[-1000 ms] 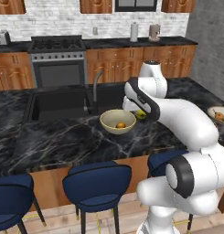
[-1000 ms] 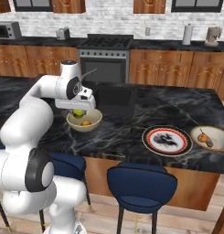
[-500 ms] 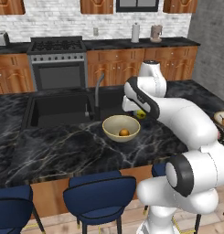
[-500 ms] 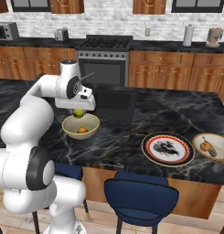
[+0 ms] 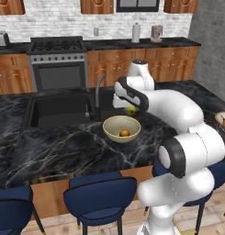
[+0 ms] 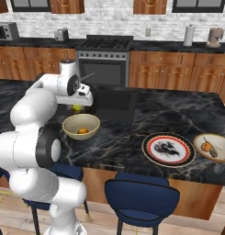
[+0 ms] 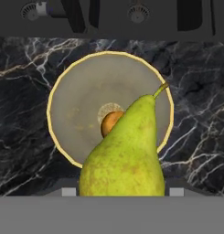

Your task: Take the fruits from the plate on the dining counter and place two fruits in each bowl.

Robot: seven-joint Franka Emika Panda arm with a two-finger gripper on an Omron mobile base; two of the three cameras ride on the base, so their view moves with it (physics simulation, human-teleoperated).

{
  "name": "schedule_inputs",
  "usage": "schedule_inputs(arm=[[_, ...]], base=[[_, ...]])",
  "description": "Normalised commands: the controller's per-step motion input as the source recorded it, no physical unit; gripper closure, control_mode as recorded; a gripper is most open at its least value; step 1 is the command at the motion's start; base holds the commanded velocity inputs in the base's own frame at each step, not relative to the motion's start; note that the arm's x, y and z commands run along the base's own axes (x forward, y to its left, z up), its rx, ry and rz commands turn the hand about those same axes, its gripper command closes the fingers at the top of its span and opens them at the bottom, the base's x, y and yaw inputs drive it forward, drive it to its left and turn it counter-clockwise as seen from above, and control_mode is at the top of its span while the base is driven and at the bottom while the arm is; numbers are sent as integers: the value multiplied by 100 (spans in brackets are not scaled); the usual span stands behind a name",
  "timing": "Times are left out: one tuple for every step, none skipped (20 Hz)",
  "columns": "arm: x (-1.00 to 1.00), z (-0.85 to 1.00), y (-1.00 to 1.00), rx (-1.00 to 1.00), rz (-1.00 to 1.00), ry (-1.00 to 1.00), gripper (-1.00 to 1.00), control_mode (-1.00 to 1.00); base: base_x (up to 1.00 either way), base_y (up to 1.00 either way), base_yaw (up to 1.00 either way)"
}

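- Pear (image 7: 125,155): yellow-green, held in the hand (image 5: 131,110) above the deep cream bowl (image 5: 121,128). Landmark for all entries: this bowl.
- Hand state: jaws part-way closed, clamped on the pear's broad lower body; nothing else held.
- Orientation: in the hand view the pear's long axis runs from the wide base near the fingers out to the narrow neck, stem tip reaching toward the bowl's far rim. Whether the axis is truly vertical in the room, cannot tell.
- Why held so (judgement): the grip on the widest part leaves the neck free, and the fruit hangs over the bowl's opening so a release would drop it inside.
- Orange fruit (image 6: 83,131): already lying at the bowl's bottom centre, partly hidden behind the pear in the hand view. The pear would make two.
- Bench (image 6: 132,137): black marble, carries the bowl.
- Plate (image 6: 168,149): well apart from the bowl along the bench, face bare.
- Shallow bowl (image 6: 211,147): just past the plate, two fruits inside.
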Motion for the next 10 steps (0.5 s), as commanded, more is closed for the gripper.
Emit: schedule_inputs(arm=[[91,-19,53,-1,0,4,100,-100],[89,-21,54,-1,0,4,100,-100],[82,-24,44,0,0,5,100,-100],[76,-32,37,0,0,3,100,-100],[74,-34,39,0,0,3,100,-100],[39,-53,0,0,1,0,100,-100],[19,-47,0,0,0,0,100,-100],[11,-45,0,0,0,1,100,-100],[0,-46,-4,0,0,2,100,-100],[0,-48,0,0,0,2,100,-100]], base=[[0,0,0],[0,0,0],[0,0,0],[0,0,0],[0,0,0],[0,0,0],[0,0,0],[0,0,0],[0,0,0],[0,0,0]])
